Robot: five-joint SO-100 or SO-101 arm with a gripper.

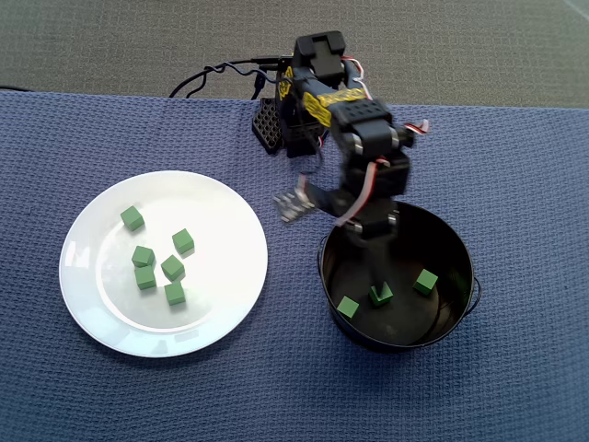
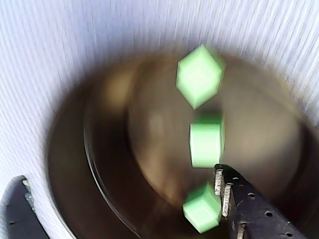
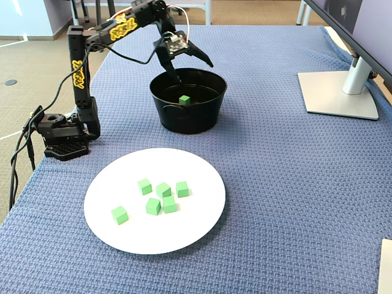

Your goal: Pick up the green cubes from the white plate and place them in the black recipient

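Note:
Several green cubes [image 1: 172, 267] lie loosely grouped on the white plate [image 1: 221, 212], which sits at the left of the overhead view. Three more green cubes [image 1: 425, 282] rest on the floor of the black recipient [image 1: 456, 249]. My gripper [image 1: 336, 241] hangs over the recipient's near rim, open, with nothing between its fingers. In the wrist view the three cubes [image 2: 206, 144] lie in a line beside the right finger [image 2: 249, 204], inside the recipient [image 2: 75, 149]. The fixed view shows the gripper [image 3: 191, 68] spread above the recipient [image 3: 184, 122], with the plate [image 3: 184, 226] in front.
A blue woven cloth [image 3: 294, 184] covers the table. The arm's base [image 3: 61, 131] and its cables sit at the table's left edge in the fixed view. A monitor stand [image 3: 340, 92] is at the far right.

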